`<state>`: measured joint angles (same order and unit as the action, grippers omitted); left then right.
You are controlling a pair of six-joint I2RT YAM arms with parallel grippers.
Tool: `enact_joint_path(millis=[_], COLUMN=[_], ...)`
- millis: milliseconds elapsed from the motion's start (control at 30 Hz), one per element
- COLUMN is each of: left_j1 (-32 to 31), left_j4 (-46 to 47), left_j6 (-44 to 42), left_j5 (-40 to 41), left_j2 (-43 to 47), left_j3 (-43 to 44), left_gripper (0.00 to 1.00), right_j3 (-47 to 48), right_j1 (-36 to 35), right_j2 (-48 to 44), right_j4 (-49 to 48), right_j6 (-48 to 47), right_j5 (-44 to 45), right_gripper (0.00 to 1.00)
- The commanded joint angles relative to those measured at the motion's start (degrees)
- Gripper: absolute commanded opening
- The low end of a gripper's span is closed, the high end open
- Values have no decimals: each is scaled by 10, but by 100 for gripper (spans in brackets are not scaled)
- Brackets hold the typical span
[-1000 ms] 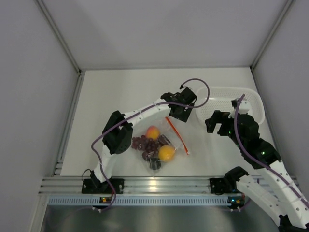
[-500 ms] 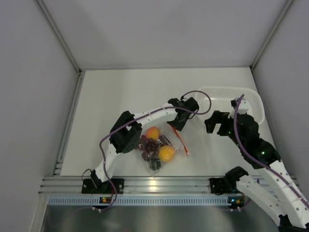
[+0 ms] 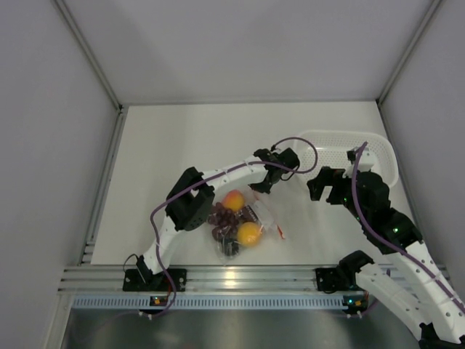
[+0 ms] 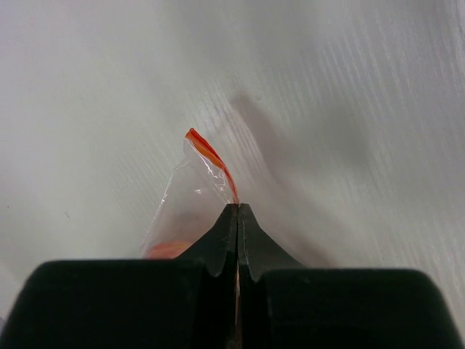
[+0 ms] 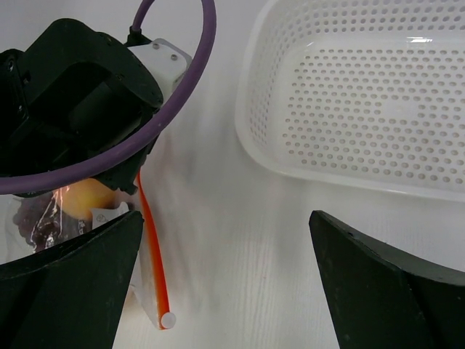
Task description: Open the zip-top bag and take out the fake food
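The zip-top bag [image 3: 243, 224] lies on the table in front of the arms, clear and crinkled. Its red-orange zip strip [image 5: 152, 269] runs along its right edge. Inside it is the fake food: a peach [image 3: 233, 200], a round orange fruit [image 3: 249, 233], dark grapes [image 3: 224, 217] and a blackish piece [image 3: 232, 247]. My left gripper [image 3: 259, 187] is shut on the bag's far corner, and the zip strip [image 4: 207, 153] sticks out just past the closed tips [image 4: 237, 206]. My right gripper [image 5: 225, 240] hangs open just right of the bag, holding nothing.
A white perforated basket [image 3: 378, 149] stands at the back right, behind my right gripper [image 3: 315, 186]. In the right wrist view the basket [image 5: 363, 109] sits beside the left wrist and its purple cable [image 5: 174, 109]. Grey walls enclose the table.
My left gripper came down onto the bag's far corner and shut on the zip edge. The bag shifted slightly. The right arm has not moved.
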<state>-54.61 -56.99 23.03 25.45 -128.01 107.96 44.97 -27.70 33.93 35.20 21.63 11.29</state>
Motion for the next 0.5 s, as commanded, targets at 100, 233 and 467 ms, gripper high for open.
enact_joint_path(millis=[100,233,467], left_j1=[8,22,26], left_j4=[-7,-5,-3], left_j6=[57,92,174], left_j5=[87,132,197], left_j2=[55,98,187], left_j3=[-6,-13,-38], left_gripper=[0,0,0], right_j3=[-1,-14,-36], right_j1=[-6,-6,-7], right_j2=[9,10,23], right_j4=[-34,-60,-112], right_j6=[-2,3,26], right_j5=[-20,-57,-109], right_gripper=[100,99,99])
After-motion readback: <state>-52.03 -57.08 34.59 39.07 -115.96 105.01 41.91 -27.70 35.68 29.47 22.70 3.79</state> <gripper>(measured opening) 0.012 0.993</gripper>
